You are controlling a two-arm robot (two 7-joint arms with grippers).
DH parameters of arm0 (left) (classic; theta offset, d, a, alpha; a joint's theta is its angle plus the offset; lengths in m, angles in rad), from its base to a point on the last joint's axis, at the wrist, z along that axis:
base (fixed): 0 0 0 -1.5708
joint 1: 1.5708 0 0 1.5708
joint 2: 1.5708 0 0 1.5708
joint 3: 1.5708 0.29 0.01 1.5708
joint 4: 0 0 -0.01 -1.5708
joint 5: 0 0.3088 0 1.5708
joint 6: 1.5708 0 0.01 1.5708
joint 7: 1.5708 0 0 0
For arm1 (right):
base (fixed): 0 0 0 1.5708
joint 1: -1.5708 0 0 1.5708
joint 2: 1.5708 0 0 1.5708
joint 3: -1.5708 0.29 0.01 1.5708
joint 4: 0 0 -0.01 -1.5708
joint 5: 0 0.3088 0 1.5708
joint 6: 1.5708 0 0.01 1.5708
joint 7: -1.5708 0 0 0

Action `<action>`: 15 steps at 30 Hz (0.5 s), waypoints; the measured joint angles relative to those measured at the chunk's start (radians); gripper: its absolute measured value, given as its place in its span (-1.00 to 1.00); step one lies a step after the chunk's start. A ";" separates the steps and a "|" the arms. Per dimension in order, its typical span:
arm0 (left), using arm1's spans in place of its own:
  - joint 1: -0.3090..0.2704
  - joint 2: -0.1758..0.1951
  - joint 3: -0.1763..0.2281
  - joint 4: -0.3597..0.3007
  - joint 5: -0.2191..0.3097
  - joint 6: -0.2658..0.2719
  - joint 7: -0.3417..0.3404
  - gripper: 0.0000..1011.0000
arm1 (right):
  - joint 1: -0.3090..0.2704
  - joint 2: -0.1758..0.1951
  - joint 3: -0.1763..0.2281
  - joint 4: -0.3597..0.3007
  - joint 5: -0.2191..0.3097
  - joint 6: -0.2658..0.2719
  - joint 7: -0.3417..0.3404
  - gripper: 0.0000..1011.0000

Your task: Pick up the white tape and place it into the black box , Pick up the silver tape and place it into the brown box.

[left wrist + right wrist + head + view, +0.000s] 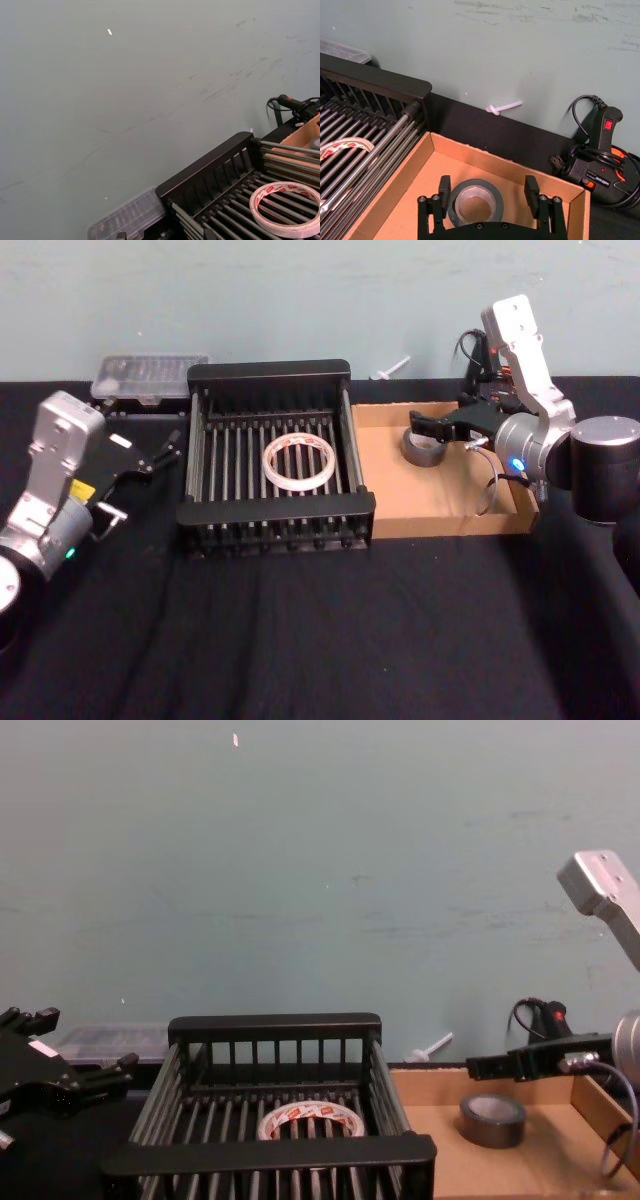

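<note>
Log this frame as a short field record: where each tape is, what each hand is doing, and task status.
white tape: flat on the black box floor
silver tape: resting in the brown box
right hand: open, hovering above the silver tape without gripping it
left hand: open, left of the black box, holding nothing
status: both tapes lie in their boxes

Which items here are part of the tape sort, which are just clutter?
Job: white tape in black box; silver tape in brown box; right hand open above it; left hand beside the black box.
Clutter: clear plastic case, corded tool, white plastic piece.
</note>
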 joint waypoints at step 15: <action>0.000 0.000 0.000 0.000 0.000 0.000 0.000 0.98 | -0.004 0.001 0.002 -0.004 -0.001 -0.001 0.002 0.98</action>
